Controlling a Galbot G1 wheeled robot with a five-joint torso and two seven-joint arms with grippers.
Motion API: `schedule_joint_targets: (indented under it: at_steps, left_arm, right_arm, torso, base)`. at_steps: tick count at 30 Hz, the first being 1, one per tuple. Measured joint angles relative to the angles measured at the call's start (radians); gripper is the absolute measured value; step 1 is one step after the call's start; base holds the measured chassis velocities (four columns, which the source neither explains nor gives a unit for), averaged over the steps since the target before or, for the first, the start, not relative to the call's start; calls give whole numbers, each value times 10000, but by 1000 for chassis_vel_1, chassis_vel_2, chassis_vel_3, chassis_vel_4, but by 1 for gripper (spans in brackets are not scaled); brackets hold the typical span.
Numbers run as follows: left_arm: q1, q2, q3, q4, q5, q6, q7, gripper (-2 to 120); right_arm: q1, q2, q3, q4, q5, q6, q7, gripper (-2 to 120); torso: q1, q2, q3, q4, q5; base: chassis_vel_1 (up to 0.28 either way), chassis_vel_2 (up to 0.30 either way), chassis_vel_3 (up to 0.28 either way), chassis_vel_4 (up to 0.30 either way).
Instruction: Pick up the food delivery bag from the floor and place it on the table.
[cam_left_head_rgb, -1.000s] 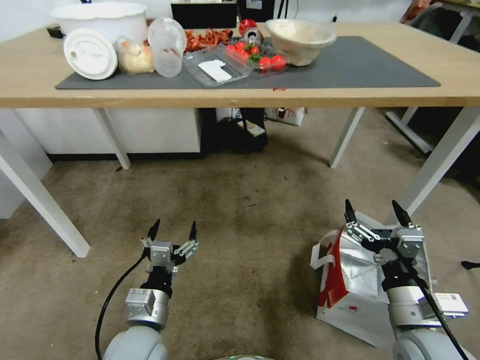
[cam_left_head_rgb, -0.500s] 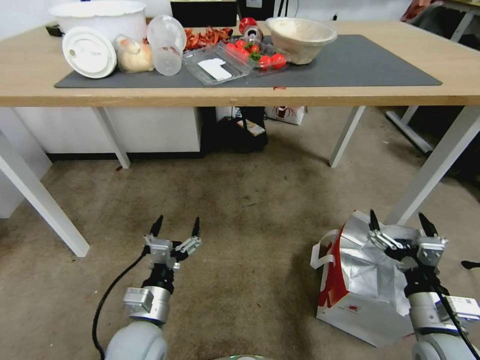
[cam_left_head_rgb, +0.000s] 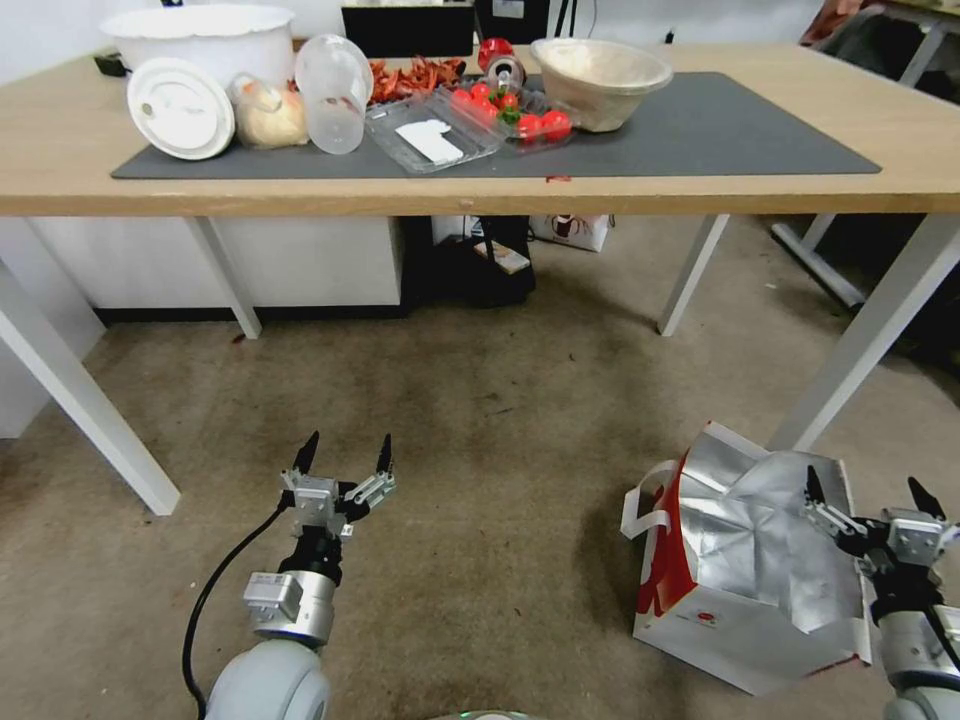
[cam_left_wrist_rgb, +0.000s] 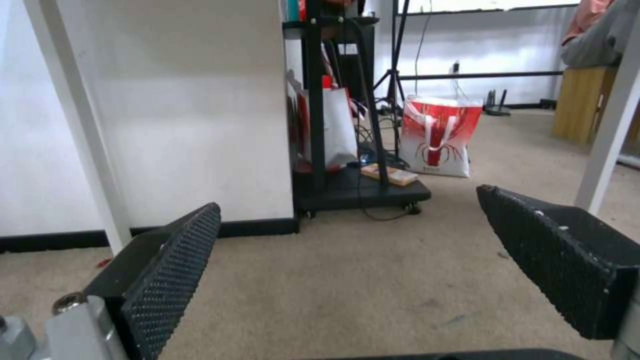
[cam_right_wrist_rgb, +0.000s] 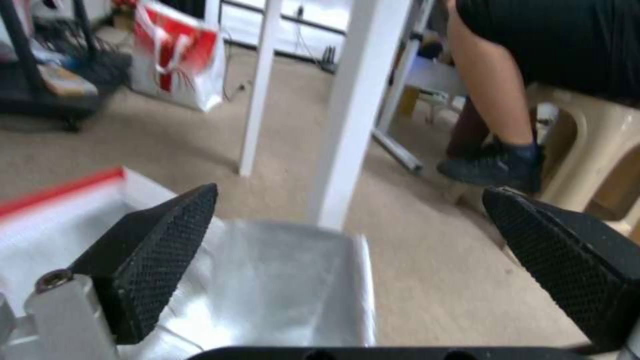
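Observation:
The food delivery bag (cam_left_head_rgb: 745, 560) stands on the floor (cam_left_head_rgb: 500, 430) at the lower right, white with a red side panel, its silver foil lining open upward and a white strap handle on its near-left side. My right gripper (cam_left_head_rgb: 868, 492) is open, hovering over the bag's right rim; in the right wrist view one pad sits over the foil lining (cam_right_wrist_rgb: 280, 280) and the other past the rim, with the right gripper (cam_right_wrist_rgb: 350, 272) open. My left gripper (cam_left_head_rgb: 342, 453) is open above bare carpet at the lower left, also wide open in its wrist view (cam_left_wrist_rgb: 347, 265). The table (cam_left_head_rgb: 60, 140) spans the top of the head view.
The table's dark grey mat (cam_left_head_rgb: 730, 125) carries a white tub, lids, a clear tray, tomatoes and a bowl (cam_left_head_rgb: 600, 68). White table legs (cam_left_head_rgb: 870, 330) stand just beyond the bag. A smaller red-printed white bag (cam_left_wrist_rgb: 437, 137) and a black cart (cam_left_wrist_rgb: 347, 150) sit under the table. A person's leg (cam_right_wrist_rgb: 493, 100) is nearby.
My right gripper has moved to the right and toward me, from over the bag's middle to its right rim, uncovering the foil opening. The left arm has barely moved.

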Motion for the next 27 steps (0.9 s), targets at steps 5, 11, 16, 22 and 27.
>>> schedule_joint_targets:
  at_steps: [5,11,16,22,27]
  left_arm:
    - [15,7,-69,17,123,-36,1,97]
    - [15,-26,-40,29,182,-30,-16,97]
    - [27,-50,7,49,255,-52,-43,97]
    - [14,-39,41,7,288,-37,-125,96]
    - [19,-37,40,2,294,-47,-211,96]
  right_arm:
    - [87,1,-92,-844,-207,64,5,100]
    - [215,32,-129,-1276,-305,83,-12,100]
    - [221,73,-228,-1521,-321,90,42,100]
    - [272,164,-348,-1768,-337,89,25,100]
    - [288,204,-381,-1813,-344,104,14,96]
  torso:
    - [1,9,0,-2,0]
    - [2,16,0,-1,-2]
    - [3,19,0,-1,-2]
    - [4,25,-1,-1,-2]
    - [4,26,-1,-1,-2]
  base:
    - [0,0,0,0]
    - [0,0,0,0]
    - [0,0,0,0]
    - [0,0,0,0]
    - [0,0,0,0]
